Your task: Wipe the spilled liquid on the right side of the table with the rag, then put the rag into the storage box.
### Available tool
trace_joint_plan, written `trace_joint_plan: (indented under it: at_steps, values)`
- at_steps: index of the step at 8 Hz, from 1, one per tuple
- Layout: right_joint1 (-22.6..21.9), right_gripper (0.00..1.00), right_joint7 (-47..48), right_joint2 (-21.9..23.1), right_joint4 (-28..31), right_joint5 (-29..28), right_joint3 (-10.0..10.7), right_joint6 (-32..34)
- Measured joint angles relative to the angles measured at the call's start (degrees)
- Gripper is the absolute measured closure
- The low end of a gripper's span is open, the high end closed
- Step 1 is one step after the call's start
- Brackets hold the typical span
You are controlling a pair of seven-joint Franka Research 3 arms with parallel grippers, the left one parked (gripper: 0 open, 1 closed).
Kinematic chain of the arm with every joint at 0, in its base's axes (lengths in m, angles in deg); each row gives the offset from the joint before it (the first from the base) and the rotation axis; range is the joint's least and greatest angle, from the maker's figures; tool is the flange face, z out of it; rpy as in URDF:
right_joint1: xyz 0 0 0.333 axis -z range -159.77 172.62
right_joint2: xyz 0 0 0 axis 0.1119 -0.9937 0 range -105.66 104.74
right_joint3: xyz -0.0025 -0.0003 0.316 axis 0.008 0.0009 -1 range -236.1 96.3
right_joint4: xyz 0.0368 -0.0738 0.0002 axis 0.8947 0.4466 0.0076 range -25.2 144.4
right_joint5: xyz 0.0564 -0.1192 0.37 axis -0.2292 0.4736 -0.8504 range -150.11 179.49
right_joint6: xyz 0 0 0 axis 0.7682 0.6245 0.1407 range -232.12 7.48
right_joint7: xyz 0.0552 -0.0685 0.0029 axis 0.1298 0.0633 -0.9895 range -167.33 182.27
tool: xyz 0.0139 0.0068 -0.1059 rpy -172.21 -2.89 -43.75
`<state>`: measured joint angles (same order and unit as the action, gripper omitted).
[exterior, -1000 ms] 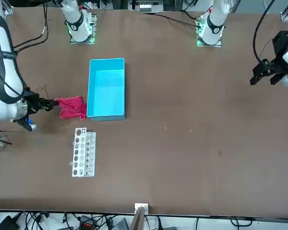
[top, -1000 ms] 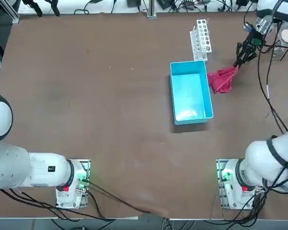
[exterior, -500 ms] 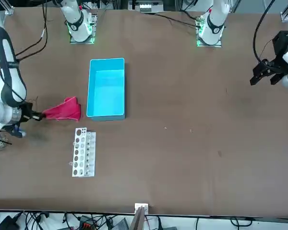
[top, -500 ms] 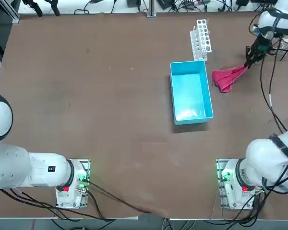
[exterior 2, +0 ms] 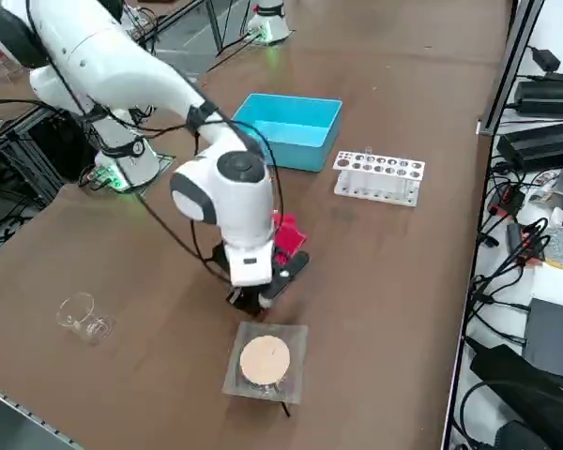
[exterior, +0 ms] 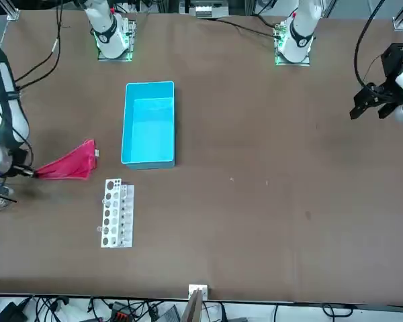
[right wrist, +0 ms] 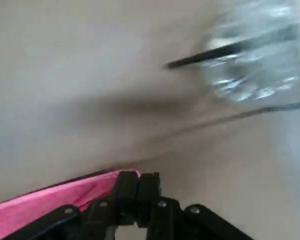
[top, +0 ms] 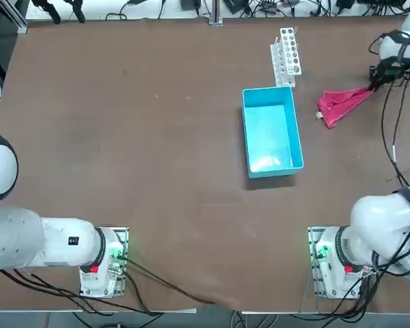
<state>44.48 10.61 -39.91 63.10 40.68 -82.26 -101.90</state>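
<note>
Rag [top: 343, 104] gripped by right hand [right wrist: 136, 184], partly hidden beside arm [exterior 2: 235, 178]

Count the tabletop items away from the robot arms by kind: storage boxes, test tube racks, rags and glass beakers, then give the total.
Storage box: 1
Test tube rack: 1
Rag: 0
Glass beaker: 1
Total: 3
</note>
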Motion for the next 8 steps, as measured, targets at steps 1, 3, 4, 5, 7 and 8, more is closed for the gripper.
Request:
trace_joint_plan:
  at_steps: [1,3,4,5,7,8]
  values:
    - [2.1,0.98,-2.1,-1.0,-2.1,3.3,1.0,-1.0]
    - [7.1,0.98,-9.6,-1.3,-6.2,6.2,1.5,-1.2]
    - [9.2,0.98,-13.4,-1.1,-7.5,6.4,1.4,-0.7]
    - [10.5,0.98,-15.8,-0.7,-8.0,6.4,1.4,0.7]
    - [10.8,0.98,-17.1,0.3,-8.1,5.7,0.2,6.7]
    - [10.8,0.98,-17.0,0.5,-8.1,2.6,-2.2,11.5]
